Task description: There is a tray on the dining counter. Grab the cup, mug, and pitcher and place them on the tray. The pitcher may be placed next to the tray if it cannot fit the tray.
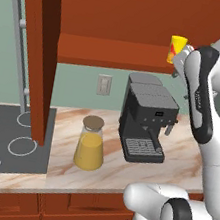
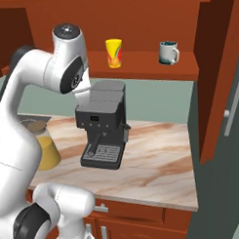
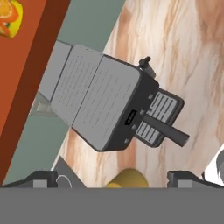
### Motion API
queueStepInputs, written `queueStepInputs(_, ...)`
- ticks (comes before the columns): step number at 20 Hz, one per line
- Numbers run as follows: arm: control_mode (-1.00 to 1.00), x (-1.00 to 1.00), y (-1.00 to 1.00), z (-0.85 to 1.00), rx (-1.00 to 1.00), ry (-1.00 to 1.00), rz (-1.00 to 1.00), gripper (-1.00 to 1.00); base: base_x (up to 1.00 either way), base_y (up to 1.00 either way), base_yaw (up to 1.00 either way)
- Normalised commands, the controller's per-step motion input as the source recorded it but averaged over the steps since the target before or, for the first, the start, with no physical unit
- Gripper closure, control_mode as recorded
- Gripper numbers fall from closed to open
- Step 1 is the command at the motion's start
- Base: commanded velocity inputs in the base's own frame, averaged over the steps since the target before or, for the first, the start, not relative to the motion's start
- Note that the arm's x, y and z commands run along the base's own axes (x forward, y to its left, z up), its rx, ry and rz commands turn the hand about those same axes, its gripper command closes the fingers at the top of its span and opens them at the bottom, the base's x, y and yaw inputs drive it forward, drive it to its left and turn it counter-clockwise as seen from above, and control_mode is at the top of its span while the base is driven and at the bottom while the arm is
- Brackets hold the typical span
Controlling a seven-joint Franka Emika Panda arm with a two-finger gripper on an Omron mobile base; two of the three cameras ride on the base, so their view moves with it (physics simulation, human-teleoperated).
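Directly beneath the pincer [image 3: 112, 177], whose tips stand spread wide with nothing between them, sits the boxy dark grey espresso machine [image 1: 145, 119] on the marbled counter. Below and off to one side stands the clear glass pitcher of orange liquid [image 1: 90, 144]. Level with the hand, the small yellow cup [image 2: 114, 53] rests on the wooden shelf; the white-and-teal mug [image 2: 168, 52] stands farther along.

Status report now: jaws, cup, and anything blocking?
Gripper empty, jaws open, above coffee machine. Cup and mug on cabinet shelf. Pitcher on counter. Nothing blocking.
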Motion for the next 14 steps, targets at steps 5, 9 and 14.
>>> queueStepInputs(5, -1.00, 0.01, -0.21, 0.38, 0.04, -0.02, -0.10, -1.00, 0.00, 0.00, 0.00)
queueStepInputs(9, -1.00, 0.06, -0.28, 0.29, 0.05, -0.07, -0.08, -1.00, 0.00, 0.00, 0.00)
queueStepInputs(14, -1.00, 0.02, -0.24, 0.10, 0.10, -0.16, -0.06, -1.00, 0.00, 0.00, 0.00)
